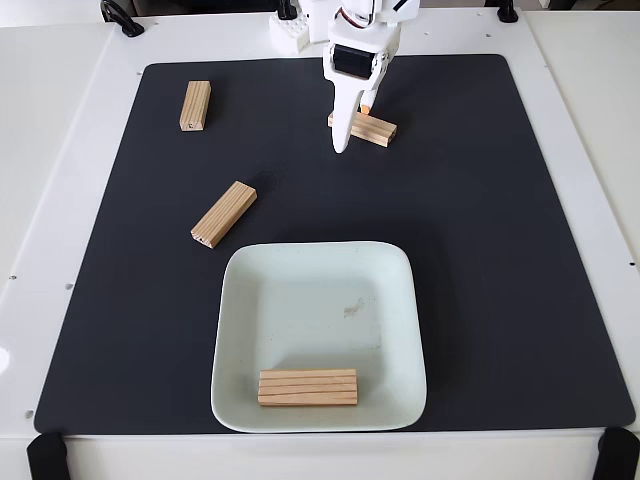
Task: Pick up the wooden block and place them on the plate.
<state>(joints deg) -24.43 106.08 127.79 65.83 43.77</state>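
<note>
The pale mint-white square plate (392, 300) lies at the front middle of the black mat. One wooden block (308, 387) rests flat inside it near the front rim. Three more wooden blocks lie on the mat: one at the far left (195, 105), one slanted left of centre (224, 213), and one at the back centre (374, 129). My white gripper (355, 126) hangs down over the left end of that back block. Its long white finger (342, 125) is in front of the block and the other finger behind it. The jaws look open, and the block rests on the mat.
The black mat (500, 250) covers most of the white table. The arm's base stands at the back centre (300, 25). Black clamps sit at the front corners (45, 455) (618, 452). The mat's far right holds nothing.
</note>
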